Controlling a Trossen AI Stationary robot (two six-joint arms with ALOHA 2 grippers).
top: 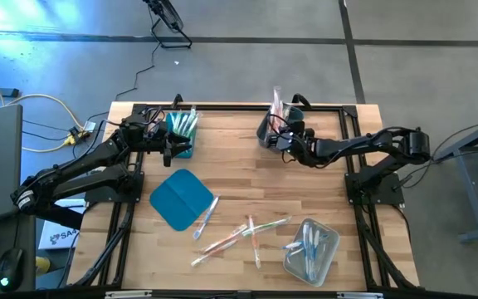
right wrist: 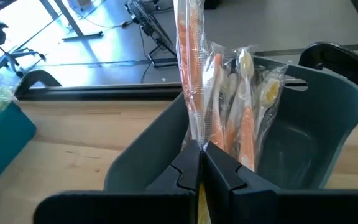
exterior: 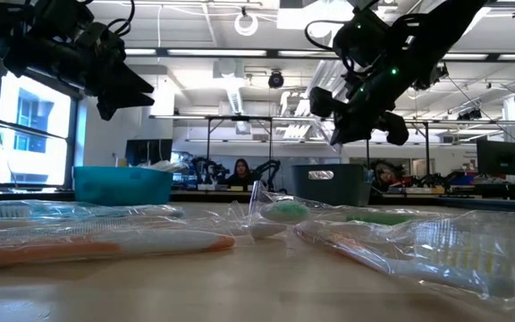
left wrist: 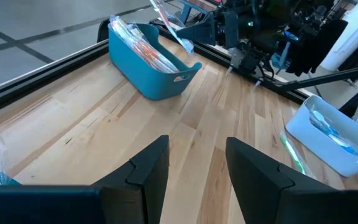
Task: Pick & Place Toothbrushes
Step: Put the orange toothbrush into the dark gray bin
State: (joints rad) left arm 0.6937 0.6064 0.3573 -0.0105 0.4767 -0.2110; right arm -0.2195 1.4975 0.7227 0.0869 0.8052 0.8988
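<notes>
From above, I saw my left gripper (top: 175,143) hovering at the teal bin (top: 181,133) on the table's (top: 247,178) far left, and my right gripper (top: 279,133) over the grey bin (top: 270,129) at the far middle. A teal lid (top: 181,198) lay left of centre. Loose toothbrushes (top: 239,237) lay scattered near me, more sat in a clear bin (top: 312,249) at the near right.

At table level, wrapped toothbrushes (exterior: 105,241) lay close to the lens, with both arms raised above the bins behind.

Through the left wrist camera, the left fingers (left wrist: 151,168) stood apart, released, holding nothing, over bare wood.

Through the right wrist camera, my right gripper (right wrist: 201,158) was clenched on the wrapper of an orange toothbrush (right wrist: 188,68) standing upright over the grey bin (right wrist: 316,118), where other orange brushes (right wrist: 244,118) stood.
</notes>
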